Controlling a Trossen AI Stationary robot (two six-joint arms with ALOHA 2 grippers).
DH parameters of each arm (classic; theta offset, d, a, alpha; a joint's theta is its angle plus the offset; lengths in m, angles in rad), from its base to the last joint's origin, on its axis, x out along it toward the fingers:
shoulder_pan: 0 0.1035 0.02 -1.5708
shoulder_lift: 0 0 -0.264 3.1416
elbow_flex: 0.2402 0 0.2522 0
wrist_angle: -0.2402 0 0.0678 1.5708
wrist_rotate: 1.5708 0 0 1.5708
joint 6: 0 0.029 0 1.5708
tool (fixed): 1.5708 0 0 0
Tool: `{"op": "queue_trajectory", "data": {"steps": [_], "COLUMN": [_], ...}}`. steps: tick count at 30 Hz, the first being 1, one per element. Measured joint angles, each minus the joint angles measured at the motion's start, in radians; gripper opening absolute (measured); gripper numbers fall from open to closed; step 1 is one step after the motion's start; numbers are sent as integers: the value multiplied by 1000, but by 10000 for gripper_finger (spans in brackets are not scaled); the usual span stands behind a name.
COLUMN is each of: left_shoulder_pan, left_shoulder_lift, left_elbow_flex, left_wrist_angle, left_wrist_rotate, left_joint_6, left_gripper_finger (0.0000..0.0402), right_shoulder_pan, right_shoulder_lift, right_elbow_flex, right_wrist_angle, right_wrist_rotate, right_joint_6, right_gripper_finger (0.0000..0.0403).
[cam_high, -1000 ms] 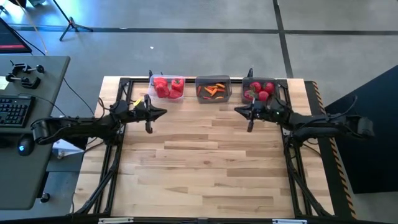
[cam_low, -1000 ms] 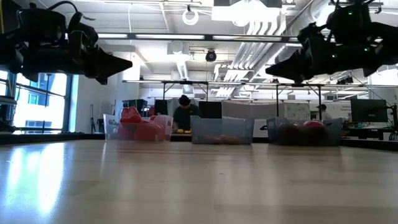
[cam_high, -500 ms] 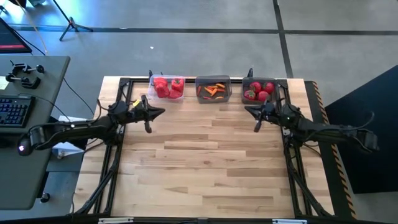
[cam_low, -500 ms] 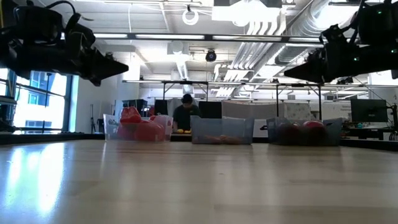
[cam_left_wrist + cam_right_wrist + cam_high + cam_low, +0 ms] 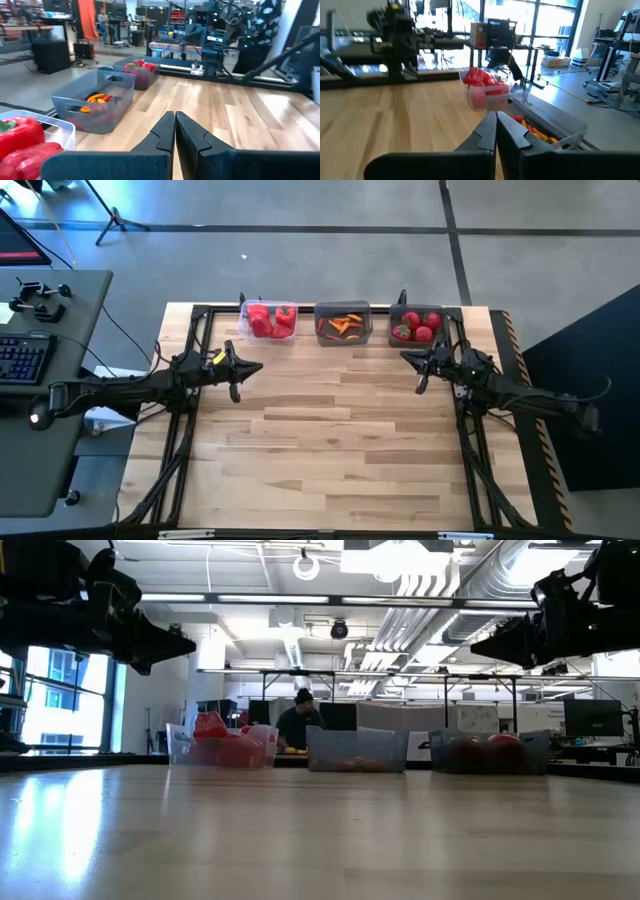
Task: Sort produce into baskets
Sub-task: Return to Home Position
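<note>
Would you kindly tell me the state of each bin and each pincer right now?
Clear bin: open-topped, holding red peppers.
Middle grey bin: open-topped, holding orange pieces.
Right grey bin: open-topped, holding tomatoes.
Left pincer: shut, empty, above the table.
Right pincer: shut, empty, above the table.

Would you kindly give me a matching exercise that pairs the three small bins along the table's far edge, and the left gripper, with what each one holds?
Column one:
1. clear plastic bin
2. middle dark grey bin
3. right-hand dark grey bin
4. left gripper

Column two:
A. round red tomatoes with green tops
B. nothing, fingers shut
C. lumpy red bell peppers
D. thin orange-red pieces

Pairs: 1-C, 2-D, 3-A, 4-B.
</note>
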Motion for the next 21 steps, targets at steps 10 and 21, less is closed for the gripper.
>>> {"op": "queue_trajectory", "data": {"steps": [10, 21], "left_shoulder_pan": [160, 221], "left_shoulder_lift": [-106, -241], "left_elbow_flex": [-1, -13], "left_wrist_angle": [-87, -162], "left_wrist_rotate": [201, 271], "left_joint_6": [-11, -66], "left_gripper_finger": [0, 0], "right_shoulder_pan": [-78, -45], "right_shoulder_lift": [-228, -280], "right_elbow_flex": [0, -57], "right_wrist_angle": [-185, -191], "right_wrist_rotate": [-56, 69], "right_joint_6": [49, 82], "right_gripper_finger": [0, 0]}}
